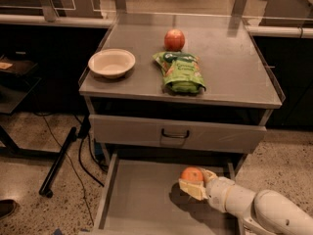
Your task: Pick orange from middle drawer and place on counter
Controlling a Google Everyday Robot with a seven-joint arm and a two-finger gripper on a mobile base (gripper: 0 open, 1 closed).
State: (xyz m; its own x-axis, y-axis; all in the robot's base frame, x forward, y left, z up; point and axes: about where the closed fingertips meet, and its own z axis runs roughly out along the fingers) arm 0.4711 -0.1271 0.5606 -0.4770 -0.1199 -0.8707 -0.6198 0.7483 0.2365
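Note:
The orange (pixel 191 174) is small and round and sits between the fingers of my gripper (pixel 194 181), lifted a little above the flat bottom of the open middle drawer (pixel 139 199). The white arm comes in from the lower right. The gripper is shut on the orange. A shadow lies on the drawer floor under it. The steel counter (pixel 234 67) is above, over a closed drawer front with a dark handle (pixel 175 134).
On the counter stand a cream bowl (pixel 111 62) at the left, a green snack bag (pixel 181 72) in the middle and a redder apple-like fruit (pixel 174 39) behind it. Cables and a dark stand leg (pixel 58 160) lie on the floor at the left.

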